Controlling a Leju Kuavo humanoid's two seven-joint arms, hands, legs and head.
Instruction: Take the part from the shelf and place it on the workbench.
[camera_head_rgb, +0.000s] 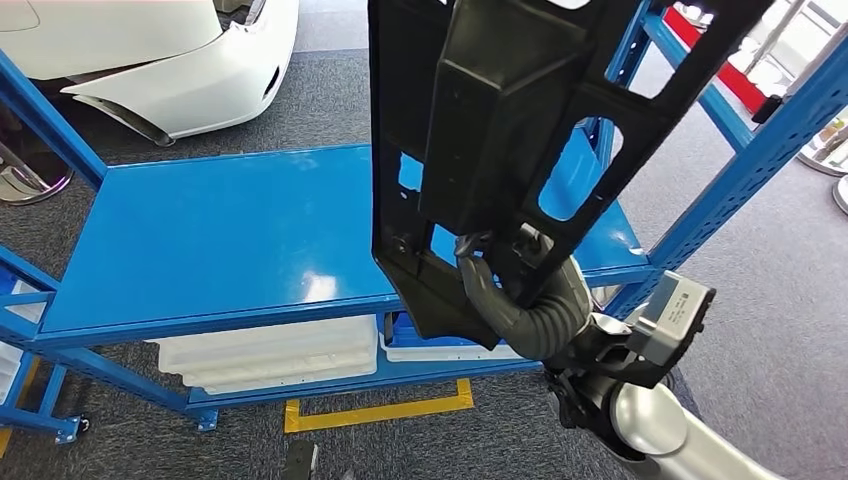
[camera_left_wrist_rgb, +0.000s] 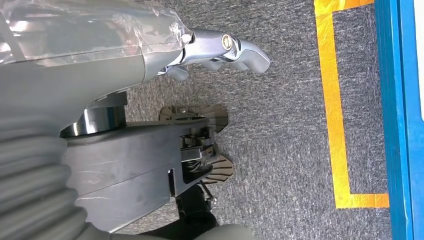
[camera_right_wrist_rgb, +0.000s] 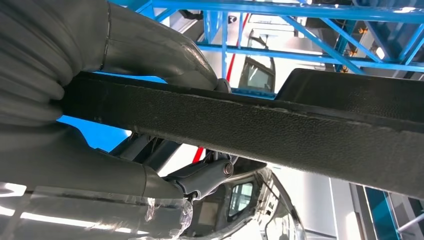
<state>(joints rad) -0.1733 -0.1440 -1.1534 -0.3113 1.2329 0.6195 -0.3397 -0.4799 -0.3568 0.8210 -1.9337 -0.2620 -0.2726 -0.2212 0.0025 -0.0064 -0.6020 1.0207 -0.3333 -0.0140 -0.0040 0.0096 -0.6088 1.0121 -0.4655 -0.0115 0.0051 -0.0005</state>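
Note:
A large black plastic part (camera_head_rgb: 500, 130) with several cut-outs stands upright in front of the blue shelf (camera_head_rgb: 220, 240). My right hand (camera_head_rgb: 530, 295) grips its lower edge from below, thumb on one face and fingers on the other. The right wrist view has the part's edge (camera_right_wrist_rgb: 280, 135) clamped between the thumb (camera_right_wrist_rgb: 160, 55) and the fingers (camera_right_wrist_rgb: 205, 177). My left hand (camera_left_wrist_rgb: 220, 50) hangs over grey carpet, holding nothing, with its fingers open.
The blue shelf top is bare beside the part. White trays (camera_head_rgb: 270, 355) sit on the lower level. A white car body panel (camera_head_rgb: 170, 60) lies behind the shelf. Yellow tape (camera_head_rgb: 380, 410) marks the carpet in front. A blue rack post (camera_head_rgb: 740, 170) rises at right.

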